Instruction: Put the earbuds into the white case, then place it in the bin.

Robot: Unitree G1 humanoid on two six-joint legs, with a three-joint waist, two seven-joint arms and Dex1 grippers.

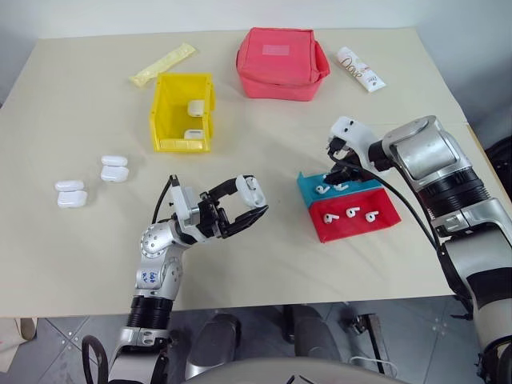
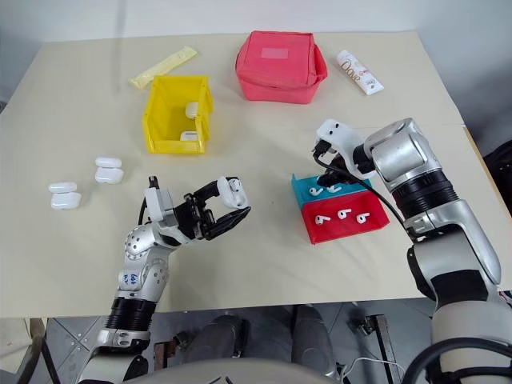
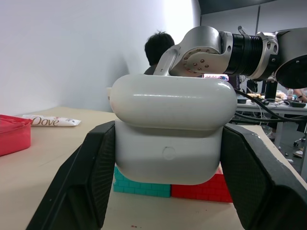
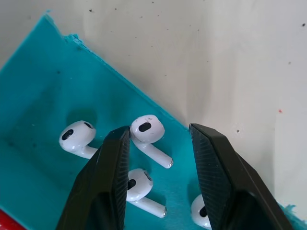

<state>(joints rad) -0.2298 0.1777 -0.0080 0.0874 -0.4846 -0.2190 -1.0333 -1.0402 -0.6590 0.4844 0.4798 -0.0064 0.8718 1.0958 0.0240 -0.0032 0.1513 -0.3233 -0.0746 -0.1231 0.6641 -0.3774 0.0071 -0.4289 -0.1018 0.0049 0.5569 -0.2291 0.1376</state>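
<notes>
While our left gripper [image 1: 240, 205] at lower centre clamps the white case [image 1: 254, 191], our right gripper [image 4: 158, 158], jaws parted over the earbuds [image 4: 146, 132] in the blue tray [image 1: 308, 186] right of centre, should straddle one bud before closing.

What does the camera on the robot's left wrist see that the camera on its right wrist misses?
Left wrist view alone: a glossy white rounded plastic case clamped between black fingers, a white Dove tube, a red fabric pouch, a red tray, and a person behind the table.
Right wrist view alone: tiny white earbuds between open black fingers.
Shared: the teal tray and beige tabletop.
</notes>
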